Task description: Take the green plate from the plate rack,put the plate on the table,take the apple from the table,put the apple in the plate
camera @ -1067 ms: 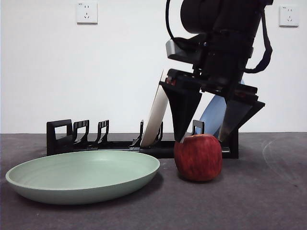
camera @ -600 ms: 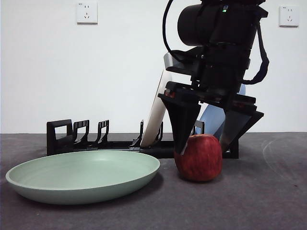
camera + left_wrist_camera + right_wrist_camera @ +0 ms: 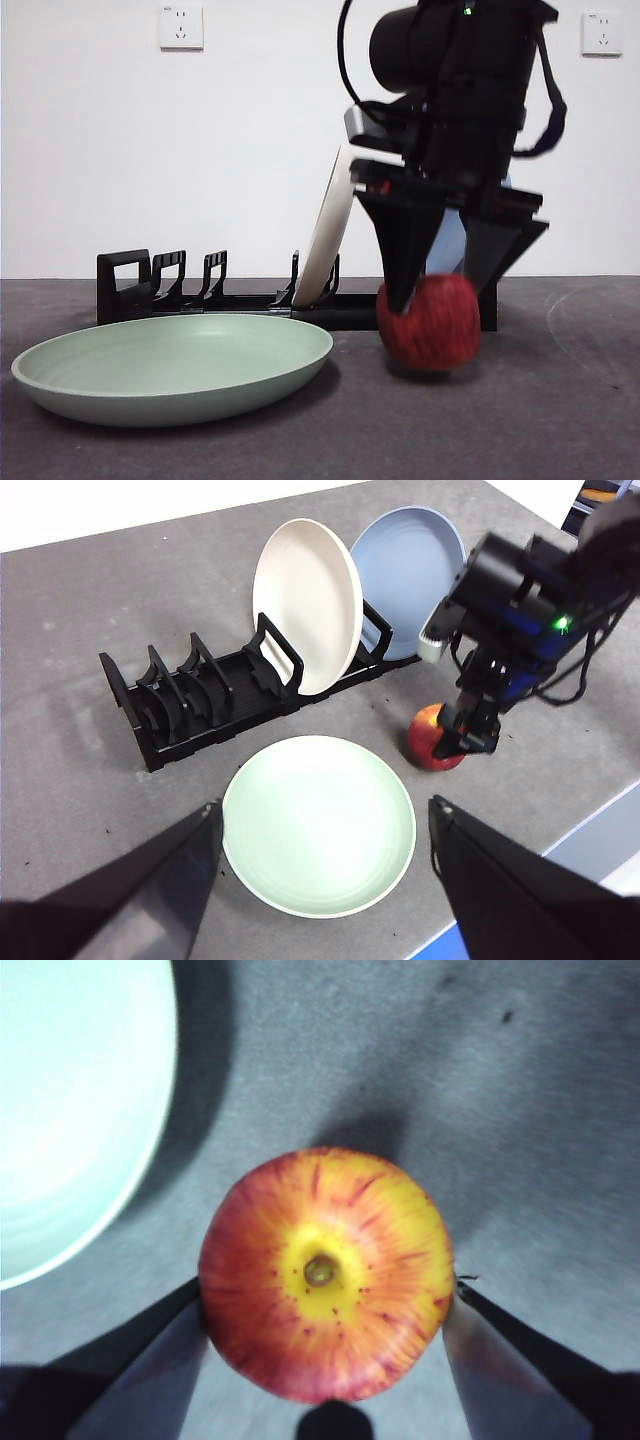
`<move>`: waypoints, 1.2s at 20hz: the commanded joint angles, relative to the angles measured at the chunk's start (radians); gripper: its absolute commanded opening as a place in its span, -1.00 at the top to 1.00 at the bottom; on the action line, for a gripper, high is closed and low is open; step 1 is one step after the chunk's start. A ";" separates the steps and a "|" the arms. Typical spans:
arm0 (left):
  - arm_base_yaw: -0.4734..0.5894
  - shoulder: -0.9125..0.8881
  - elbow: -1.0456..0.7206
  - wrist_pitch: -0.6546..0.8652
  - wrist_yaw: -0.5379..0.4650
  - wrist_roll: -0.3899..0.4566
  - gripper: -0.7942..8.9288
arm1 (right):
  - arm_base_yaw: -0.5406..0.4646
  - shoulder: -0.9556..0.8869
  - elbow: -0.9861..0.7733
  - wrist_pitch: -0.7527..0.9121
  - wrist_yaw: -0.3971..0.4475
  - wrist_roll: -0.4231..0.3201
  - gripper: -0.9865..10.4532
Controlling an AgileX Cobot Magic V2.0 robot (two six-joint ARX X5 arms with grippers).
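The green plate [image 3: 175, 365] lies flat on the table [image 3: 560, 400] in front of the black plate rack [image 3: 160, 285]. It also shows in the left wrist view [image 3: 318, 825] and at the edge of the right wrist view [image 3: 70, 1110]. The red apple [image 3: 430, 322] is just right of the plate, with its underside barely off the table. My right gripper [image 3: 437, 300] comes down from above and is shut on the apple [image 3: 325, 1272], one jaw on each side [image 3: 327, 1300]. My left gripper [image 3: 325, 808] is open and empty, high above the plate.
A cream-white plate [image 3: 330, 235] and a blue plate [image 3: 447, 245] stand upright in the rack's right half, close behind the right arm. The rack's left slots [image 3: 200, 695] hold nothing. The table's front edge [image 3: 560, 830] runs some way from the apple.
The right gripper's jaws have come down and closed on the apple. The apple has shifted a little to the right and risen slightly. The green plate has not moved.
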State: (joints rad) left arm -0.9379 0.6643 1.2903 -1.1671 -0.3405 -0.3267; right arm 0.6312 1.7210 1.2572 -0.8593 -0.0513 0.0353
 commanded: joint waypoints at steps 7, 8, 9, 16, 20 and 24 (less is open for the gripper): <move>-0.002 0.001 -0.002 -0.111 0.031 -0.037 0.13 | 0.148 -0.019 0.336 -0.031 -0.121 0.013 0.85; -0.002 0.003 -0.002 -0.145 0.047 -0.042 0.12 | 0.181 -0.018 0.338 -0.002 -0.121 0.013 0.85; -0.002 0.005 -0.002 -0.158 0.061 -0.044 0.12 | 0.209 -0.016 0.338 0.021 -0.116 0.014 0.85; -0.002 0.006 -0.002 -0.155 0.135 -0.035 0.13 | 0.299 0.099 0.338 0.083 -0.070 0.018 0.85; -0.002 0.006 -0.002 -0.155 0.134 -0.035 0.13 | 0.299 0.201 0.338 0.095 -0.034 0.017 0.85; -0.002 0.006 -0.002 -0.155 0.131 -0.035 0.13 | 0.299 0.260 0.338 0.097 -0.021 0.017 0.85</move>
State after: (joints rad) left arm -0.9382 0.6704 1.2903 -1.3289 -0.2073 -0.3603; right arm 0.9279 1.9720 1.5967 -0.7715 -0.0753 0.0448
